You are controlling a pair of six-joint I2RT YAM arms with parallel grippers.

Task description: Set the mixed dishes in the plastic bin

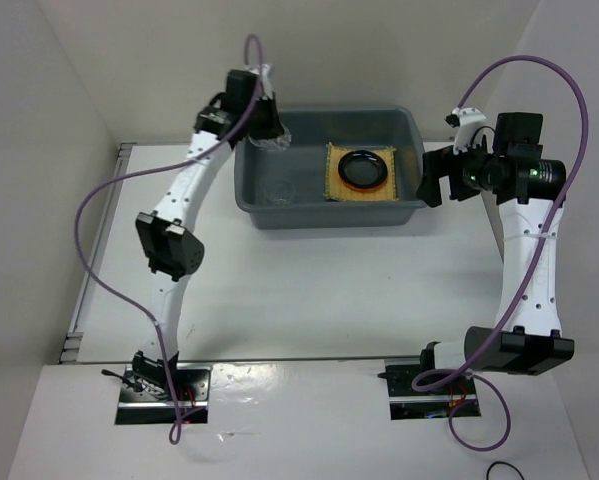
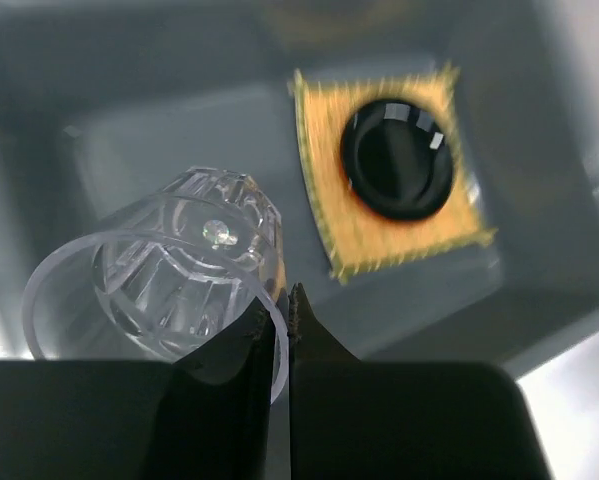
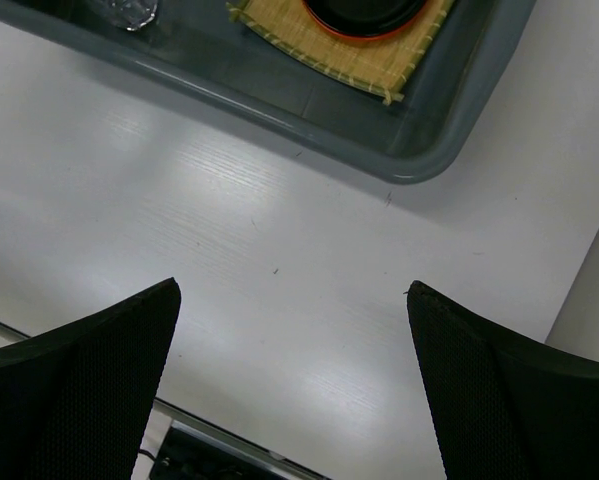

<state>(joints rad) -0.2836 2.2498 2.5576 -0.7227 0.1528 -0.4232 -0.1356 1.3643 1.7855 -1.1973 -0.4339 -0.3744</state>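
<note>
White table (image 1: 309,290), grey bin (image 1: 411,128) at far side, mat (image 2: 379,245) and black plate (image 2: 396,158) inside. Left fingers (image 2: 239,390) pinched clear cup (image 2: 169,290) by rim over bin; right fingers (image 3: 89,380) gaped empty. Next call: lower, let go.

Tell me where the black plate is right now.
Top view: the black plate sits atop the bamboo mat, in the right half of the grey bin.

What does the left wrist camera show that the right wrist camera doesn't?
Left wrist only: the left gripper shut on the clear cup at its rim. Right wrist only: the right gripper open above the table, plus a second cup in the bin. Both: the bin, the bamboo mat and the black plate.
</note>
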